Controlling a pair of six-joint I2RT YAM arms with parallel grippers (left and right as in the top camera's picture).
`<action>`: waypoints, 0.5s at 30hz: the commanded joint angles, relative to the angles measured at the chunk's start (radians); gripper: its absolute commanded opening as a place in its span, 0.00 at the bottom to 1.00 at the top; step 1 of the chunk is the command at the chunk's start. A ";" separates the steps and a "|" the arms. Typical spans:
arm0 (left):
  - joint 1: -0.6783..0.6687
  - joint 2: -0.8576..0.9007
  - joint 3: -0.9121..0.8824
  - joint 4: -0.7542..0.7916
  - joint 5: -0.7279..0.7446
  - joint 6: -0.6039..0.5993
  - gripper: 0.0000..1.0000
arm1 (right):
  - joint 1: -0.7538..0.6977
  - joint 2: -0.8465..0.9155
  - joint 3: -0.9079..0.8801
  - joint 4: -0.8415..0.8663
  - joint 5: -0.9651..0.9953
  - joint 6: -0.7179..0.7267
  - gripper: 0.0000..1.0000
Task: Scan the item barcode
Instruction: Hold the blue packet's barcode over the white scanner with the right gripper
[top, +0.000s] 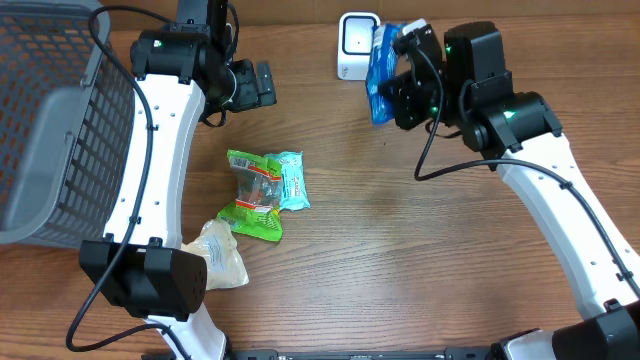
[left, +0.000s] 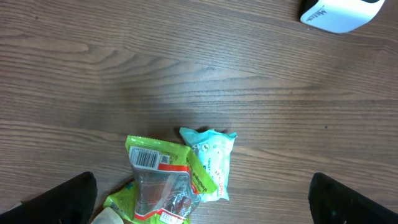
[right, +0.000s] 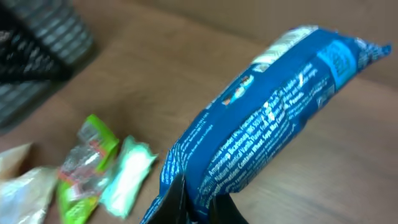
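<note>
**Blue packet presented to the scanner by the right tool**
The right tool (top: 398, 92) is clamped shut on one end of a blue printed plastic packet (top: 381, 62). The packet is held off the wooden table (top: 420, 260) and tilted just beside the white box-shaped scanner (top: 357, 45), apparently so that its print faces the reader. The left tool (top: 258, 84) is spread wide and empty, clear of the scan. A green clear-windowed packet (top: 255, 195), a pale teal packet (top: 291, 180) and a beige bag (top: 220, 255) lie mid-table, presumably awaiting their turn, near a grey mesh basket (top: 60, 120).
</note>
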 joint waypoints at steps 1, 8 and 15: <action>-0.006 -0.001 0.014 0.001 -0.010 0.008 1.00 | 0.017 0.011 0.026 0.073 0.194 -0.025 0.04; -0.007 -0.001 0.014 0.001 -0.010 0.008 1.00 | 0.062 0.135 0.026 0.192 0.459 -0.089 0.04; -0.007 -0.001 0.014 0.001 -0.010 0.008 1.00 | 0.116 0.329 0.026 0.378 0.821 -0.333 0.04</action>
